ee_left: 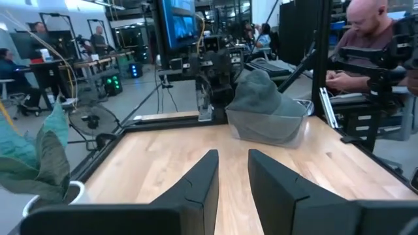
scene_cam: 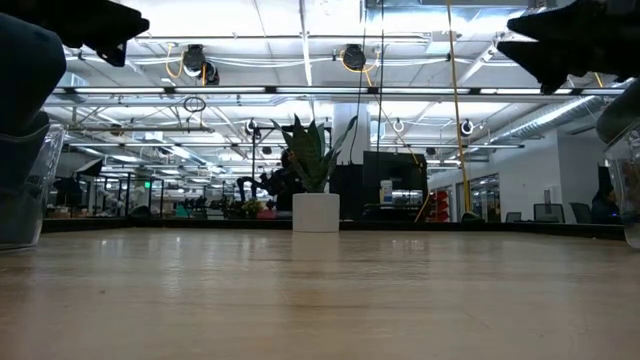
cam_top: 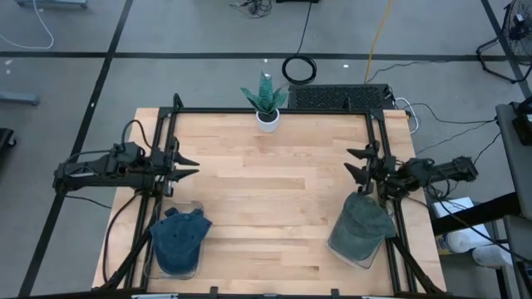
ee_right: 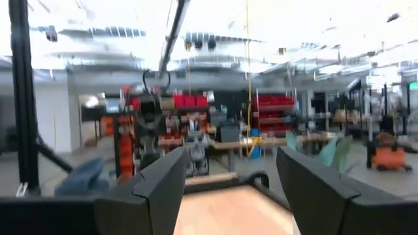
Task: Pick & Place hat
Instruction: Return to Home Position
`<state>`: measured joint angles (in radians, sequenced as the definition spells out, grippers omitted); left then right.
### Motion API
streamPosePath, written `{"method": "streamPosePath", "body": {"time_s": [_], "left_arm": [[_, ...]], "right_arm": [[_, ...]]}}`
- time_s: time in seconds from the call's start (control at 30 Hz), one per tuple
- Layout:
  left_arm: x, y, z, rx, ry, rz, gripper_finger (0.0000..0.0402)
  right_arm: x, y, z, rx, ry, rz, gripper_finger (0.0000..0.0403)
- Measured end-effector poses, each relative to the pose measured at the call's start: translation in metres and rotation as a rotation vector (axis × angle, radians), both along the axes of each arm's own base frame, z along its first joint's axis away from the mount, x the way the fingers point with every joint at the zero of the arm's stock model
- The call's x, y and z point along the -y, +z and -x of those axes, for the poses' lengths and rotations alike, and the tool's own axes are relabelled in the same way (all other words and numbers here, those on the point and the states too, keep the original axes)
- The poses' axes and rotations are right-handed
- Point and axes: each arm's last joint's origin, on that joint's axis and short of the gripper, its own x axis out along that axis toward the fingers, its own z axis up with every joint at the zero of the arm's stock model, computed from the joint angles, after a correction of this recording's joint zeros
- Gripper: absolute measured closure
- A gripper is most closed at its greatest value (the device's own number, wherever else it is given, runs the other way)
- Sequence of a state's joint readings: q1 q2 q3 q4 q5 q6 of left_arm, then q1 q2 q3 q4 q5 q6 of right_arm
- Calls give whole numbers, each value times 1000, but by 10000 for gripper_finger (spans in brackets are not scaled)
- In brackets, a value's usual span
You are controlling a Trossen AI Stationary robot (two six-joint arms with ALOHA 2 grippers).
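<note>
- While both arms hang over the sides of the desk point(cam_top: 274, 191), the count stands at two arms, two pincers, two clear bins and one potted plant.
- The left pincer point(cam_top: 193, 166) hovers above the desk's left side and points inward. Its two fingers point(ee_left: 196, 189) are released with a narrow gap between them, and it grasps nothing.
- The right pincer point(cam_top: 353, 162) hovers above the right side, facing the left one. Its two fingers point(ee_right: 157, 186) are partly open with nothing between them.
- The left bin point(cam_top: 151, 264) sits at the front left corner, just in front of the left arm, and holds a blue cap point(cam_top: 179, 237).
- The right bin point(cam_top: 339, 247) sits at the front right corner, turned off square to the desk edge, just in front of the right pincer.
- A gray cap point(cam_top: 366, 218) fills the right bin, its crown rising above the rim. I cannot tell whether one cap or more lies stacked there.
- In the left wrist view, the gray cap point(ee_left: 258, 88) bulges over the clear side of the right bin point(ee_left: 268, 129).
- One plant point(cam_top: 265, 93) in a white pot point(cam_top: 267, 120) stands at the middle of the back edge, well apart from both bins.
- The two bins are well apart from each other.
- One person point(ee_left: 372, 32) sits beyond the desk's right side, and a few more people show farther off in the room.
</note>
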<state>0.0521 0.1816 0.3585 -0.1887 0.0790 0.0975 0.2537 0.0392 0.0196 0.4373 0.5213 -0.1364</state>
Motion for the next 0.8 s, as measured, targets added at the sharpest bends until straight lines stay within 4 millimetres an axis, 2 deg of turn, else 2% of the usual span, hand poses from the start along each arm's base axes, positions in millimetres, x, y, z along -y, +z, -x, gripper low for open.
{"method": "streamPosePath", "body": {"time_s": [0.2,0.4,0.6,0.8], "left_arm": [[-2,-4,8,-5,22,4,309],[-2,-9,13,-47,22,17,309],[0,-10,23,2,-8,11,309],[-1,-26,11,60,-10,27,309]], "right_arm": [[8,-1,-3,-27,-18,83,177],[11,-14,-7,-180,-40,68,177],[9,-12,-7,-153,33,80,177],[12,-13,-4,-155,-9,65,177]]}}
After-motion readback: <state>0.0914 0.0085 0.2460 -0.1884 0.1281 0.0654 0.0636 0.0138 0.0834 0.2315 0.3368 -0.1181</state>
